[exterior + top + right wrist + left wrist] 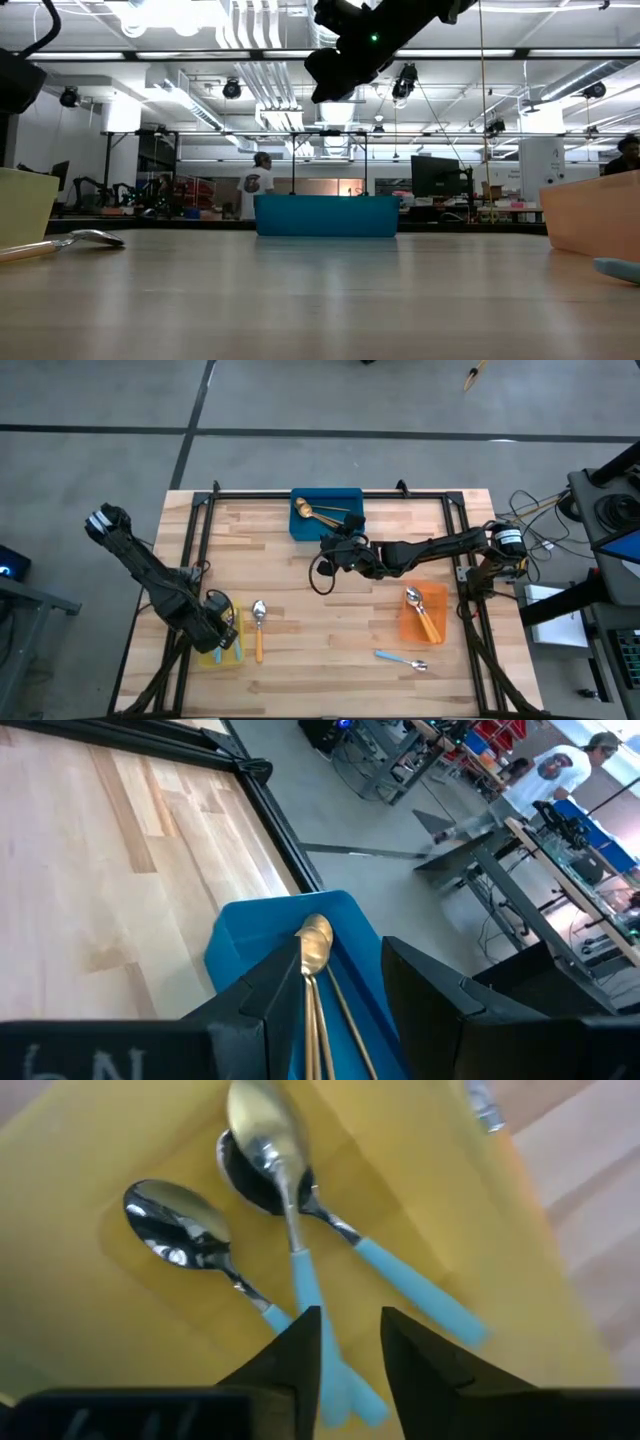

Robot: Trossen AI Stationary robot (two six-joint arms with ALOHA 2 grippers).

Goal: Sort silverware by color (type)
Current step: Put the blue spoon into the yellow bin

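Over on the left, the left claw (222,628) is hanging right above the yellow bin (236,645) at the near left of the table (300,590), its fingers (300,1355) standing a narrow gap apart and gripping nothing. Under it, three blue-handled spoons (300,1270) are lying in that bin, two of them crossing each other and the third just beside them. Just to the right of the bin, an orange-handled spoon (259,628) is lying on the bare wood, bowl pointing toward the far edge. Moving to the middle, the blue bin (350,528) is sitting at the far edge of the table with gold spoons (318,514) lying inside it. The right claw (335,550) is hovering just in front of that bin, raised off the table, its fingers (425,990) parted and empty; through the gap I am seeing a gold spoon (316,948) resting in the bin beyond. Further right, the orange bin (408,625) is sitting near the right side, holding orange-handled spoons (421,610). In front of it, one blue-handled spoon (402,660) is lying loose on the table, apart from any bin. Beyond the table, a person (258,180) is standing far back in the room.
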